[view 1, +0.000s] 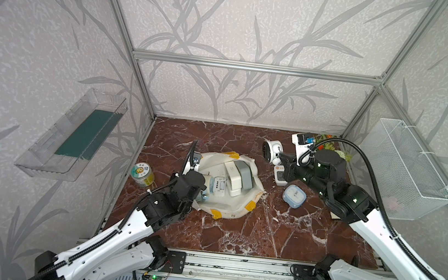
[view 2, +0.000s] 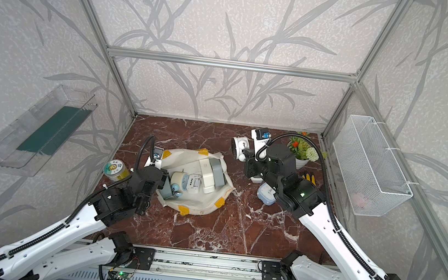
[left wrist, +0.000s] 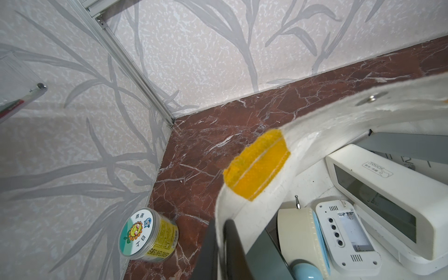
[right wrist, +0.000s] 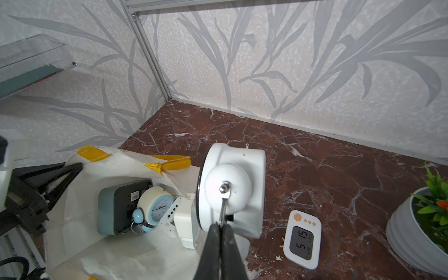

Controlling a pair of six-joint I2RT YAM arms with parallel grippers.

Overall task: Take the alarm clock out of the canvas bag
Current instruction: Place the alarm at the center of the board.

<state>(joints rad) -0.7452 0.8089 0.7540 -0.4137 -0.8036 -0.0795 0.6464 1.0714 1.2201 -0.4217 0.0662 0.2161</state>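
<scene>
My right gripper [right wrist: 219, 229] is clenched on the thin wire handle [right wrist: 223, 206] of the white twin-bell alarm clock [right wrist: 236, 194]. The clock is outside the canvas bag [right wrist: 126, 257], just right of its far rim. I judge it light, rigid and smooth-shelled, liable to swing from that handle, with fragile bells. My left gripper [left wrist: 219, 234] pinches the bag's left rim. The clock has a round white body, a domed bell and chrome trim.

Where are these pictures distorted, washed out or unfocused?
In both top views the metal frame splays outward, lens distortion; white clocks in the canvas bag wash out. Left wrist view: the left hand is a dark blur. Right wrist view: the right hand likewise.
</scene>
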